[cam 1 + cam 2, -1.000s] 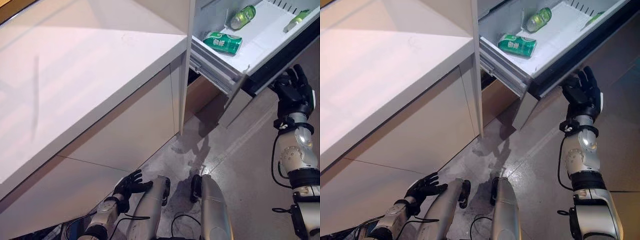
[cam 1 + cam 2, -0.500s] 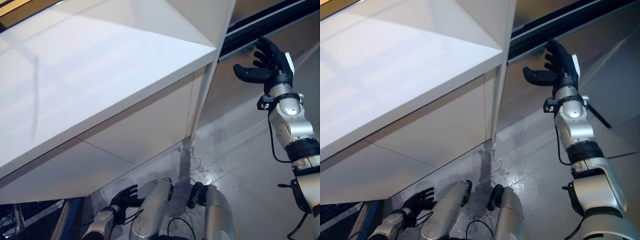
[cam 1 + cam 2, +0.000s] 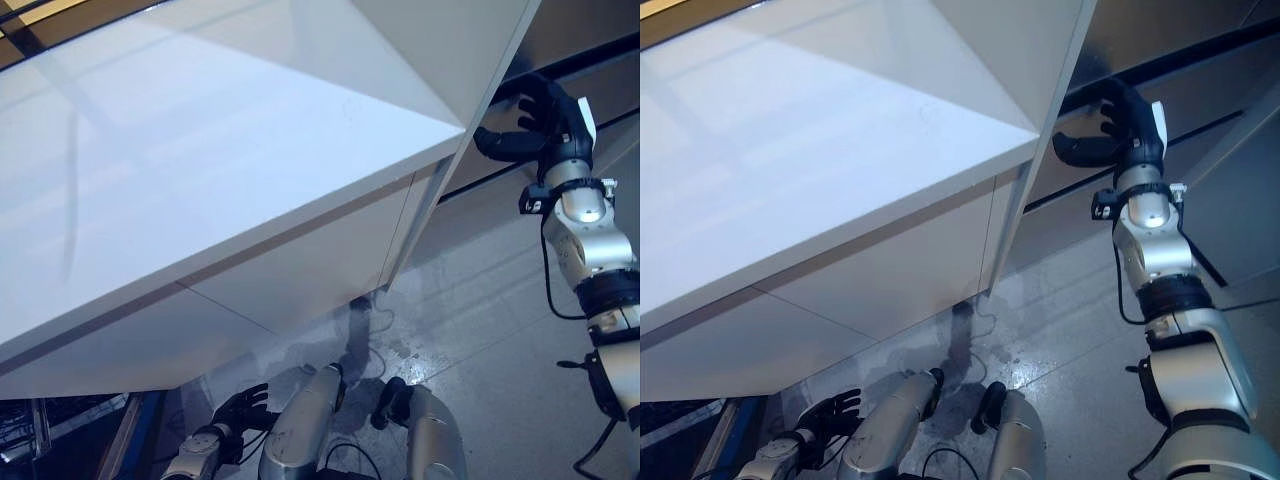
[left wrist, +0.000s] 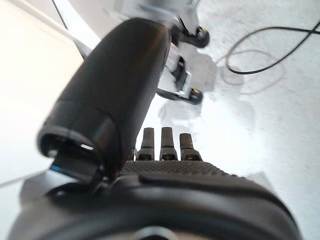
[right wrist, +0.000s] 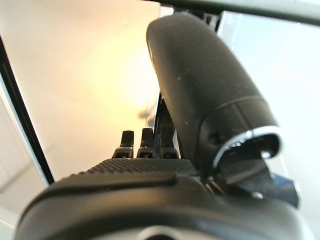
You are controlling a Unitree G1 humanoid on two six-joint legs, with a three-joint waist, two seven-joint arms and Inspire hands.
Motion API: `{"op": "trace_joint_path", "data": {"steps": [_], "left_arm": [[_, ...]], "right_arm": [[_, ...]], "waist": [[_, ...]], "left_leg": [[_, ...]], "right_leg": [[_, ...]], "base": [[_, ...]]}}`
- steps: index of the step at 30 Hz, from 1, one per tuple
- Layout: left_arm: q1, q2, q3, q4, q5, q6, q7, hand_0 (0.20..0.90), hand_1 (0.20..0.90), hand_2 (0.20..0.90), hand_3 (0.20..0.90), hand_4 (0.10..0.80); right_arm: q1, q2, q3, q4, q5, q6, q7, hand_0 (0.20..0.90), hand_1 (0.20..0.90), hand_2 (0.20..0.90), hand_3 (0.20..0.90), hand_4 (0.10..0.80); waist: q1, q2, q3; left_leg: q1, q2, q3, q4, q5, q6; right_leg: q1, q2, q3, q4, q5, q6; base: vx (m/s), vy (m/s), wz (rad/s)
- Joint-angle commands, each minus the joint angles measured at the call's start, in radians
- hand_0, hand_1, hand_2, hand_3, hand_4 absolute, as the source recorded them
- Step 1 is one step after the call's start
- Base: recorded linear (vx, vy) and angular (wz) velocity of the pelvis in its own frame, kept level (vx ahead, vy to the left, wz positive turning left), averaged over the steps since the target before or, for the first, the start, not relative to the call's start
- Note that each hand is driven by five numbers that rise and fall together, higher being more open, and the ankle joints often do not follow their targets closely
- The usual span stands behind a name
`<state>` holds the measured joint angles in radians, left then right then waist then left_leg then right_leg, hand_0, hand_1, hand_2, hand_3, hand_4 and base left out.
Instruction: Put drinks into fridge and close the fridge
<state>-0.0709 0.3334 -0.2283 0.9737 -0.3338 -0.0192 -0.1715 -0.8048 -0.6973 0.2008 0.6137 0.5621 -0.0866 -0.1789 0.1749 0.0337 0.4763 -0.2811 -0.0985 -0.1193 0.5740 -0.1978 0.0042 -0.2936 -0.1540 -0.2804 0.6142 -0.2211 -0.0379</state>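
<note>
The grey fridge front (image 3: pixel 600 25) stands at the upper right, its panels flush, with a dark seam (image 3: pixel 1200 55) running across it. My right hand (image 3: pixel 540 120) is raised at the fridge front beside the white side panel, fingers relaxed and empty; it also shows in the right wrist view (image 5: pixel 150 185), fingers straight toward a pale surface. My left hand (image 3: pixel 235 408) hangs low near the floor, open and empty; it also shows in the left wrist view (image 4: pixel 165 170).
A white counter (image 3: pixel 200 150) fills the left and middle, with pale cabinet fronts (image 3: pixel 300 270) below it. A white upright panel (image 3: pixel 1040 180) separates counter from fridge. Grey floor (image 3: pixel 480 300) lies in front of the fridge.
The camera has shifted. The fridge drawer with green cans stood open a second ago and is now shut. My right hand has risen and moved in to the fridge front.
</note>
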Motion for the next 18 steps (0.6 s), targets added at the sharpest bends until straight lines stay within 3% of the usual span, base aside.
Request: {"op": "trace_joint_path", "data": {"steps": [1, 10, 18], "left_arm": [[0.060, 0.028, -0.021, -0.026, -0.002, -0.015, -0.035, 0.900, 0.900, 0.900, 0.900, 0.800], [0.111, -0.029, 0.051, -0.009, -0.012, -0.002, -0.018, 0.900, 0.900, 0.900, 0.900, 0.800], [0.106, -0.058, 0.105, 0.090, -0.005, 0.002, -0.042, 0.900, 0.900, 0.900, 0.900, 0.800]], "right_arm": [[0.104, 0.034, -0.083, -0.124, 0.040, -0.072, -0.027, 0.900, 0.900, 0.900, 0.900, 0.800], [0.600, 0.263, -0.100, -0.114, 0.013, -0.053, 0.125, 0.900, 0.900, 0.900, 0.900, 0.800], [0.750, 0.363, -0.083, 0.219, -0.077, 0.004, 0.297, 0.900, 0.900, 0.900, 0.900, 0.800]], "waist": [[-0.042, -0.038, -0.146], [-0.129, -0.047, -0.321], [-0.156, -0.049, -0.381]], "left_leg": [[0.084, -0.001, 0.079, -0.142, -0.018, 0.077], [0.260, 0.041, 0.133, -0.442, 0.088, 0.023], [0.332, 0.047, 0.158, -0.540, 0.121, 0.004]], "right_leg": [[0.095, 0.036, 0.119, -0.127, 0.034, 0.040], [0.259, 0.099, 0.155, -0.467, 0.132, 0.088], [0.326, 0.127, 0.151, -0.566, 0.164, 0.097]], "base": [[-0.111, -0.059, -0.29], [-0.050, -0.031, -0.31], [-0.065, -0.007, -0.09]]}}
